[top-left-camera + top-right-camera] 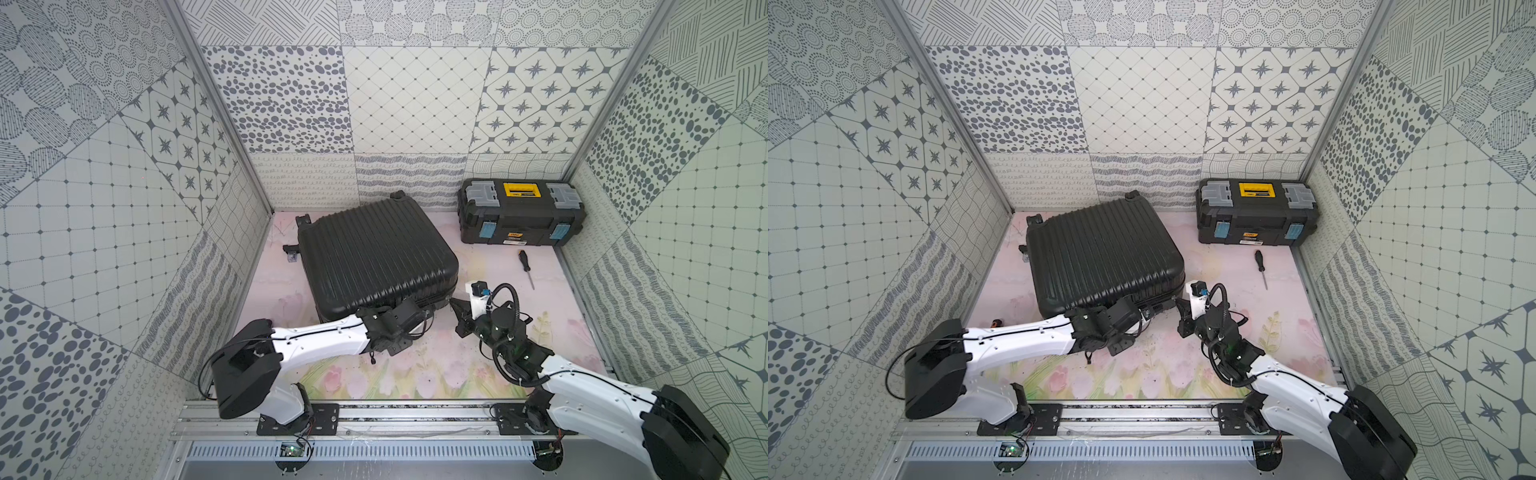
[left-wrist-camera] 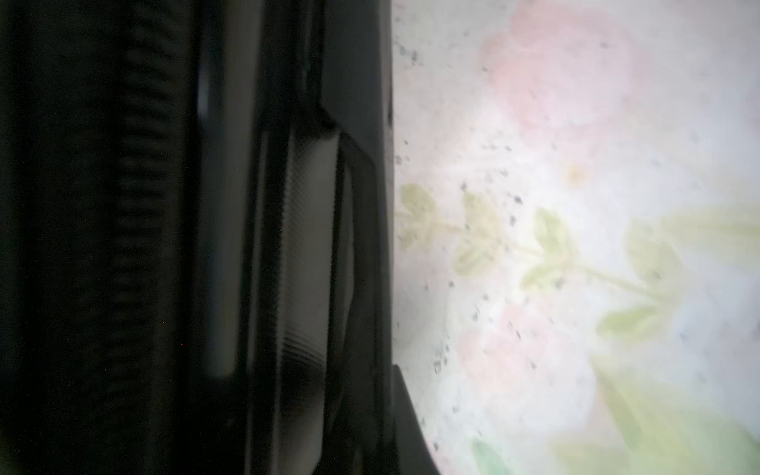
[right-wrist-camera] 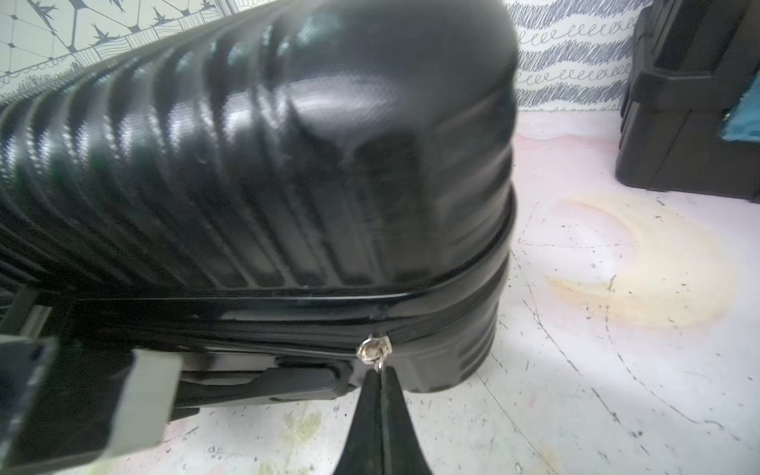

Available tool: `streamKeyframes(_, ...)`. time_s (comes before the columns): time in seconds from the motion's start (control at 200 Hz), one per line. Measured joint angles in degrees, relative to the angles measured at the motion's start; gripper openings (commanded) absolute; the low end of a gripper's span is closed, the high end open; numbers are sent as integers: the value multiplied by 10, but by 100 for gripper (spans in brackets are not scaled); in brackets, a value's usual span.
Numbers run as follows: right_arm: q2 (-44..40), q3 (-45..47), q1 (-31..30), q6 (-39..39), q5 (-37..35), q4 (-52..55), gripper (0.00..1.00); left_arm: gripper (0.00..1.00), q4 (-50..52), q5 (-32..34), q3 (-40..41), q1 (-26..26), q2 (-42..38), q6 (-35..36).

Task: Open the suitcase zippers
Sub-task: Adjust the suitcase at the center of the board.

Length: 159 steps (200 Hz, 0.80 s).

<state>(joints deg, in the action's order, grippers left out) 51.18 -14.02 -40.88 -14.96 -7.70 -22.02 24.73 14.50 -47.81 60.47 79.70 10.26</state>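
Clearly closed, the suitcase [image 1: 374,257] [image 1: 1100,253] lies flat on the floral worktop [image 1: 415,374], ribbed shell up, its near right corner directly ahead of the right tool [image 3: 380,372]. At that corner the zipper [image 3: 436,334] runs round the seam between the two shells, and the silver zipper pull [image 3: 373,350] sits on it. The right tool's fingers are pressed together, pinching the tab that hangs just under the pull.

The left tool [image 1: 430,313] [image 1: 1152,311] sits just beside the right tool [image 1: 455,305], low against the suitcase's near edge. Its fingers are drawn together, but its wrist view is a dark blur, so I cannot tell whether it grips anything. In both top views the left wrist covers the seam along that edge.

Beyond the right tool and off to its right, a screwdriver [image 1: 525,268] [image 1: 1260,268] lies loose on the worktop. Farther the same way, a black toolbox [image 1: 521,212] [image 1: 1256,212] with a yellow handle stands against the back wall, well apart from the suitcase.
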Motion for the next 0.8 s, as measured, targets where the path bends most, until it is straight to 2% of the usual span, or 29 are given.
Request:
streamKeyframes(0.165, -74, 7, -6, -12, -15, 65, 0, 0, 0, -27, 57, 3, -91, 59)
streamKeyframes(0.435, -156, 13, -28, -27, -23, 147, 0, 0, 1, -50, 103, 3, -164, 127)
streamKeyframes(0.795, -205, 9, -97, -25, -38, 217, 0, 0, 47, -65, 129, 3, -248, 188)
